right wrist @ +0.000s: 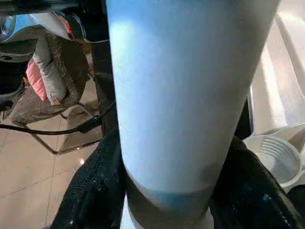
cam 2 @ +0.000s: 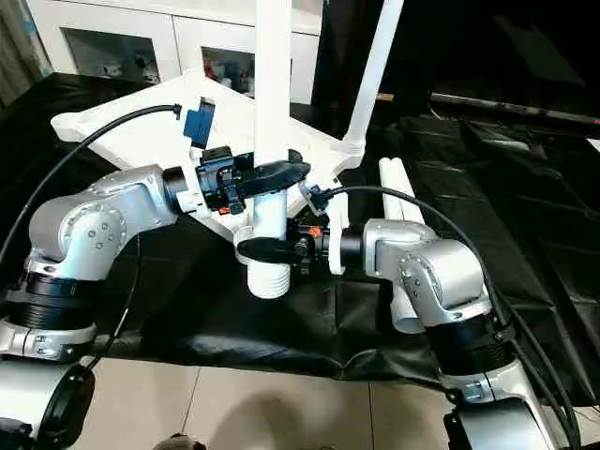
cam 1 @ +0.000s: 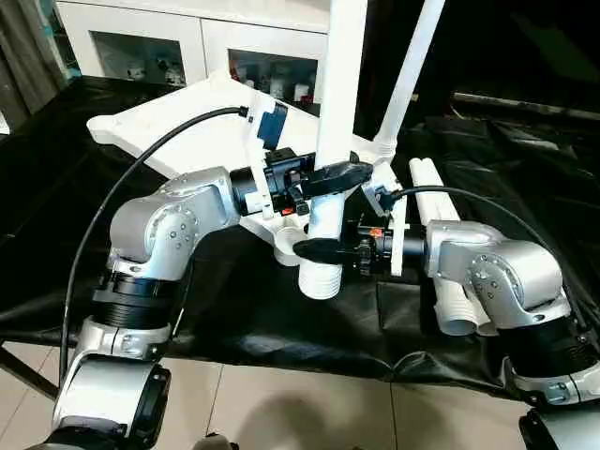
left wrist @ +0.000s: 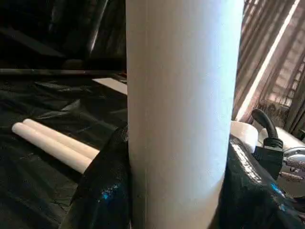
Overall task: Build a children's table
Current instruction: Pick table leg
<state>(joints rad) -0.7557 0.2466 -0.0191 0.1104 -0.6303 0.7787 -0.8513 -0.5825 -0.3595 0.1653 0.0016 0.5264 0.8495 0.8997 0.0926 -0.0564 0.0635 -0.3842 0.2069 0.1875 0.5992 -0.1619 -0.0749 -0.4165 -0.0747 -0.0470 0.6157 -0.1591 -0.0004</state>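
Black-draped surface (cam 1: 234, 319) carries white tabletop (cam 1: 178, 131). Left gripper (cam 1: 330, 178) fingers clamp upright leg (cam 1: 339, 84); right gripper (cam 1: 323, 250) fingers grip it below. Spare legs (cam 1: 441, 216) at 3 o'clock.

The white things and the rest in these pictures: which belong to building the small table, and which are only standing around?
Belong to the job:
- table top
- leg already standing in a corner
- upright leg held by left gripper and right gripper
- two spare legs

Standing around:
- black cloth
- glass-door cabinet
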